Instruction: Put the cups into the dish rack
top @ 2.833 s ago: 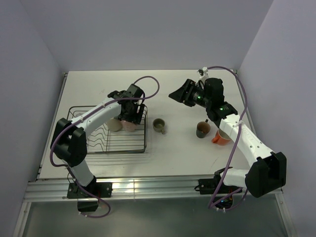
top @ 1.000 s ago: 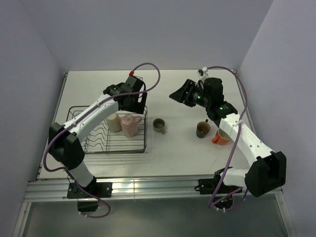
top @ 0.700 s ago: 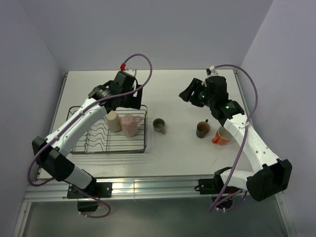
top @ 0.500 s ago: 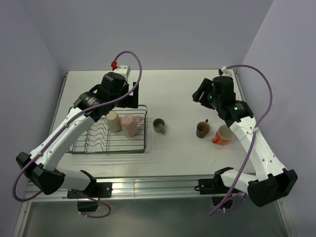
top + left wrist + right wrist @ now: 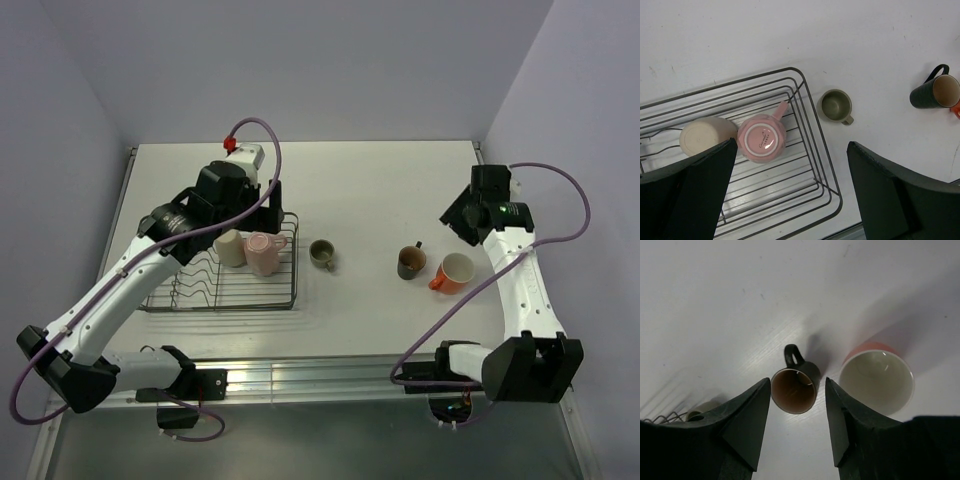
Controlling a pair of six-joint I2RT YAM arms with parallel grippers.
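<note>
Toward 9 o'clock on the tabletop sits the dish rack, with two cups already loaded at its 1 o'clock corner: the beige tumbler, standing upside down, and, just beside it at its 3 o'clock, the pink mug, turned base up. Near the middle of the table, outside the rack, stands the small olive-green cup. The dark brown mug and the orange mug are at 3 o'clock, close together, both mouth up. I can make out no clear glass.

The left gripper hangs high above the rack, spread wide and empty. The right gripper is also released, holding nothing, with the brown mug framed between its fingers from above.

These look like glazed ceramic: stiff, fairly light, slick and chippable. Pinching one wall at the rim, one finger inside, away from the handle at 12 o'clock, seems the safest hold.

A small printed mark on the pink mug's base is too fine to read
</note>
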